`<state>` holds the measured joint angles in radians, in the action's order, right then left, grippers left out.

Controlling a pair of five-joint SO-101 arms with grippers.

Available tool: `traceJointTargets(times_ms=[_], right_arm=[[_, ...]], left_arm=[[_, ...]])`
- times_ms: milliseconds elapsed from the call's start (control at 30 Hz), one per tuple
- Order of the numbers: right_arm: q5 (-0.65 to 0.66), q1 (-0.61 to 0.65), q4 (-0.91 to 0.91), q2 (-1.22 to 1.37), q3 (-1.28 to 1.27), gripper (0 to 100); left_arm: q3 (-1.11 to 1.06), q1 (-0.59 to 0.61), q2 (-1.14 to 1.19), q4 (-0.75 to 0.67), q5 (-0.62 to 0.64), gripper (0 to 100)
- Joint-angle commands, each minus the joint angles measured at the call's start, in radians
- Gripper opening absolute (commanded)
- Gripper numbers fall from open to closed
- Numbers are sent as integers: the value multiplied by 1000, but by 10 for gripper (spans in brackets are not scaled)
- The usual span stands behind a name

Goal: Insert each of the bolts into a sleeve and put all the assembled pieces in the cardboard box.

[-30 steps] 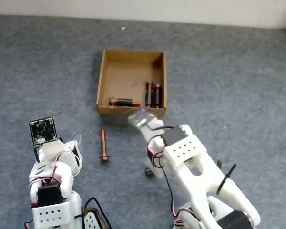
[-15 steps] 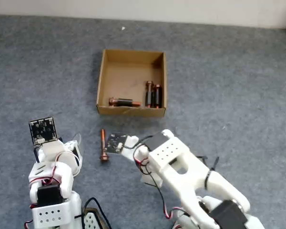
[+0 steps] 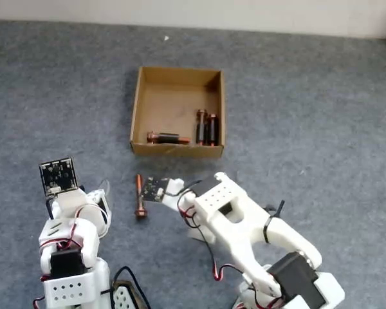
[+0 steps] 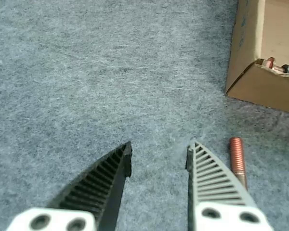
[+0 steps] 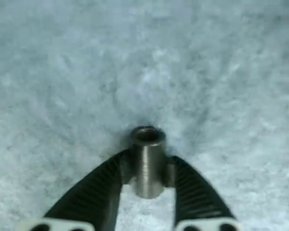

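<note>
Right gripper (image 5: 147,167): pinches the sleeve (image 5: 147,156) between both jaws, with the open bore pointing away from the wrist, low over the carpet (image 5: 62,72).
Sleeve grip: the jaws hold the rear part of the sleeve. We judge that it can pivot or slip out if its free end meets anything off-axis.
Left gripper (image 4: 159,154): spread and holding nothing, low over the carpet. The bolt (image 4: 237,156) lies just beside its pale finger.
Bolt position: flat on the carpet in front of the box (image 3: 177,72), between the two arms. The right wrist is just beside it. We cannot tell how near the sleeve stands to it.
Box contents: three assembled pieces (image 3: 168,138) lie against the near wall and the right wall.
Risk, loose bolt: nothing holds the bolt. If we push the sleeve at it, we expect the bolt to slide or roll across the carpet rather than enter the bore.
Risk, misalignment: the bolt lies flat, so the bore must meet its thread end squarely. A skewed approach would jam the rim on the thread.
Risk, collision: both grippers work close to the same bolt. If the left one closes while the right wrist is so near, the fingers may clash or knock the bolt aside.
Risk, drop: a sleeve knocked loose would land on the carpet and need picking up again.
</note>
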<state>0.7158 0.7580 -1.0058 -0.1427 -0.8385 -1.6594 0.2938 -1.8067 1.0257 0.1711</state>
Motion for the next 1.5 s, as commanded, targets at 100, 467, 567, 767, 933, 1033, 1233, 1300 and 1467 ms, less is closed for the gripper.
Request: traceJointTargets(times_ms=[100, 467, 567, 767, 933, 1033, 1233, 1300, 1467], right_arm=[[-167, -50, 12, -2, -4, 4], [-643, -134, 12, -303, -10, 4], [-783, -134, 12, -349, -12, 4], [-942, -183, 28, -369, -12, 4], [-962, -329, 45, -367, -22, 4], [-962, -383, 85, -367, -64, 4], [-964, -415, 191, -367, -127, 4], [-964, -418, 194, -367, -127, 4], [-964, -444, 194, -367, -122, 4]], left_arm=[[5, 13, -5, -21, -8, 203], [15, 7, -5, -21, -3, 203], [16, 7, -5, -17, -6, 207], [48, 12, 2, -12, -155, 207], [77, 4, 5, -12, -267, 203], [128, -15, 5, 32, -304, 203], [280, -150, 7, 218, -333, 203], [306, -197, 13, 247, -333, 204], [369, -220, 232, 204, -333, 208]])
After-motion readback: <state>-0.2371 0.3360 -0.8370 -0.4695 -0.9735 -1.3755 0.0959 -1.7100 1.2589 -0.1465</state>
